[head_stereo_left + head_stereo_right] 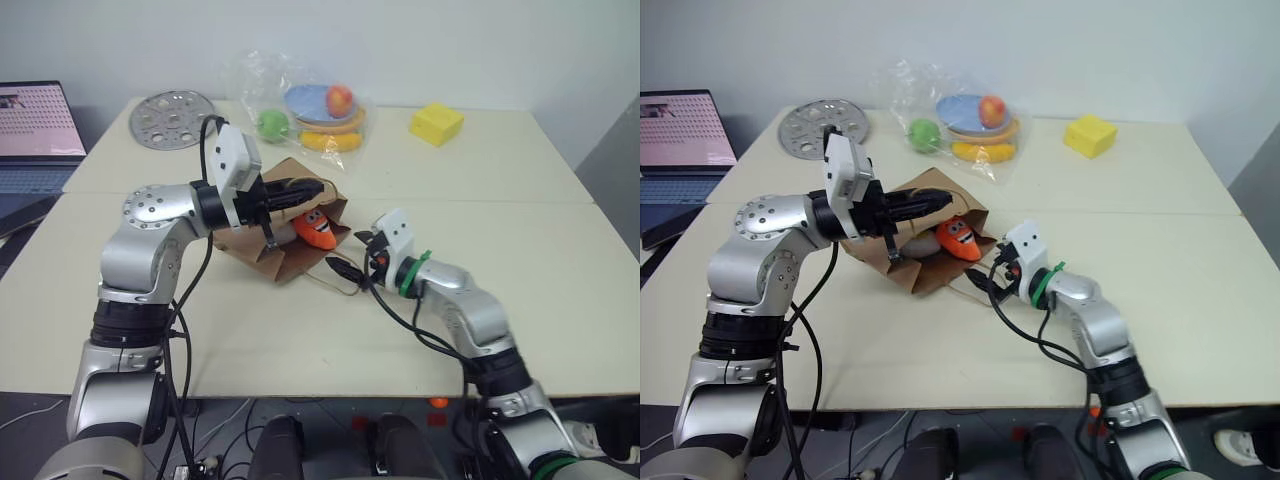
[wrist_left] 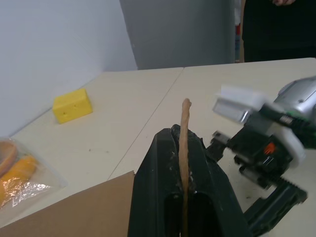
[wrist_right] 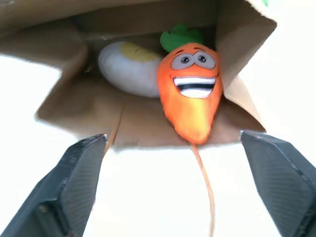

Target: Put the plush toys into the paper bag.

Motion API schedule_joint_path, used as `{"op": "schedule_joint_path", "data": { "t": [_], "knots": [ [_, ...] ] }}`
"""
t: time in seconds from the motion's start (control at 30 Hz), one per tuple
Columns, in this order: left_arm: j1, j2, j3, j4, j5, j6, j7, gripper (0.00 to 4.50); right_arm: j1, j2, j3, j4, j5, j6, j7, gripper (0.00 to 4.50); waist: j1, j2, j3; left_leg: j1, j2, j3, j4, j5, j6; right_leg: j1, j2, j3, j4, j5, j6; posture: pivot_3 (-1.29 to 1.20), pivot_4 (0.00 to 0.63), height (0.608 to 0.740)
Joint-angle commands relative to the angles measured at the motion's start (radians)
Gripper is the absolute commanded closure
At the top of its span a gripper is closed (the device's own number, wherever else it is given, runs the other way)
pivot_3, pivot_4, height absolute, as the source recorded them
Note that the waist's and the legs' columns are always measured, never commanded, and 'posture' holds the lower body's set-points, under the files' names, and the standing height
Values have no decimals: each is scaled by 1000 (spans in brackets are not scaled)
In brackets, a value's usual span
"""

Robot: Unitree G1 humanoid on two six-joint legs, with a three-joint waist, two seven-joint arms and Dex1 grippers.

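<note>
— How does the left gripper [image 1: 296, 190] stand?

— Its two black fingers [image 2: 163, 197] are clenched on a thin cord handle [image 2: 184, 138] of the paper bag [image 1: 290, 262]. The wrist view shows the cord running straight up between the pressed fingers, and the head views show the gripper at the bag's upper edge, holding the mouth up.

— And the bag itself?

— It lies on its side on the table [image 1: 520, 200], just in front of the seam between the two tabletops, with its mouth turned toward the right arm. A second cord loop trails on the table from the mouth toward the right gripper.

— Where are the plush toys?

— Both are inside the mouth. The orange carrot [image 3: 190, 94] lies on the lower wall, face outward, green leaves toward the back, its tip at the front edge of the opening. The white-and-yellow toy [image 3: 129, 66] lies deeper in, just beside the carrot and touching it.

— What of the right gripper [image 1: 350, 262]?

— Spread wide and empty. In its wrist view the two fingers [image 3: 74, 182] stand far apart on either side, with the bag's mouth between them and nothing in the gap. It hangs just outside the opening, apart from the carrot.

— Anything else on the table?

— Toward the back, a clear plastic bag of toy fruit [image 1: 320, 115], a yellow block [image 1: 436, 124], and a grey perforated disc [image 1: 172, 119].
</note>
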Motion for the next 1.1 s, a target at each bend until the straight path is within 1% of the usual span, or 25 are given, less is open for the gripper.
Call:
{"op": "schedule_joint_path", "data": {
  "t": [0.03, 0.1, 0.23, 0.4, 0.43, 0.47, 0.5, 0.7, 0.73, 0.8, 0.83, 0.9, 1.03, 1.1],
  "knots": [
    [-2, 1, 9, -35, -10, -15, 9, 4500, 29, -40, 67, -126, 35, 66, 55, 52, -3, 0, 0, 0, 0, 0, 0, 0, 0, 0, 0, 0, 0, 0, 0, 0, 150, 740],
    [-3, -2, 7, -32, -8, -18, 10, 4500, 29, -34, 100, -116, 22, 74, 45, 52, -7, 0, 0, 1, 1, 0, 0, 0, 0, 0, 1, 0, 0, 0, 0, 0, 150, 740],
    [-16, -6, 2, -24, -4, -20, 13, 4500, -13, -23, 210, -9, -72, 25, 27, 52, -5, 0, 0, 1, 1, -1, 0, 0, 0, 0, 2, 1, 1, 0, 0, 0, 150, 740],
    [-7, -2, 0, -41, -5, -14, 16, 4500, -64, 30, 220, 105, -134, -18, -24, 52, -1, 0, 0, 0, -1, 1, 1, 0, 0, 0, 0, 1, -1, 0, 0, 0, 150, 740],
    [-5, -2, 1, -46, -7, -11, 18, 4500, -68, 38, 214, 118, -139, -21, -32, 429, 0, 0, 0, 0, -1, 1, 1, 0, 0, 0, 0, 1, -1, 0, 0, 0, 150, 740],
    [-4, -1, 2, -49, -8, -8, 20, 4500, -71, 37, 217, 123, -142, -27, -23, 675, 0, 0, 0, 0, -1, 1, 1, 0, 0, 0, 0, 1, -1, 0, 0, 0, 150, 740],
    [-2, 3, 5, -53, -9, -6, 21, 4500, -74, 37, 218, 127, -150, -31, -23, 1017, 0, 0, 0, 0, -1, 1, 1, 0, 0, 0, 0, 1, -1, 0, 0, 0, 150, 740],
    [2, 6, 10, -64, -8, 0, 35, 4500, -72, 42, 214, 146, -171, -54, -21, 3272, -1, 0, 0, 0, 0, 0, 1, 0, 0, 0, 0, 1, 0, 0, 0, 0, 150, 740],
    [2, 5, 10, -67, -9, 2, 38, 4500, -70, 44, 210, 149, -170, -55, -21, 3589, -1, 0, 0, 0, 0, 0, 1, 0, 0, 0, 0, 0, 0, 0, 0, 0, 150, 740],
    [5, 7, 10, -72, -9, 3, 41, 4500, -64, 48, 202, 154, -175, -71, -33, 4389, -1, 0, 0, 0, 0, 0, 1, 0, 0, 0, 0, 1, 0, 0, 0, 0, 150, 740],
    [6, 9, 12, -73, -10, 3, 43, 4500, -57, 47, 188, 146, -174, -78, -42, 4484, -1, 0, 0, 0, 0, 0, 1, 0, 0, 0, 0, 1, 0, 0, 0, 0, 150, 740],
    [6, 10, 15, -74, -11, 4, 47, 4500, -44, 44, 160, 119, -162, -78, -52, 4484, -1, 0, 0, 0, 0, 0, 1, 0, 0, 0, 0, 1, 0, 0, 0, 0, 150, 740],
    [-7, -4, 15, -58, -2, -4, 72, 4500, -4, 5, 96, -6, -114, -64, -27, 4484, 2, 0, 0, 0, 0, 0, 1, 0, 0, 0, 0, 1, -1, 0, 0, 0, 150, 740],
    [-57, -45, 0, -12, 22, -30, 112, 4500, 4, 16, -19, -144, -42, -26, -60, 4484, 5, 0, 0, -1, 0, 1, 1, 0, 0, 0, 0, 1, -1, 0, 0, 0, 150, 740]
  ]
}}
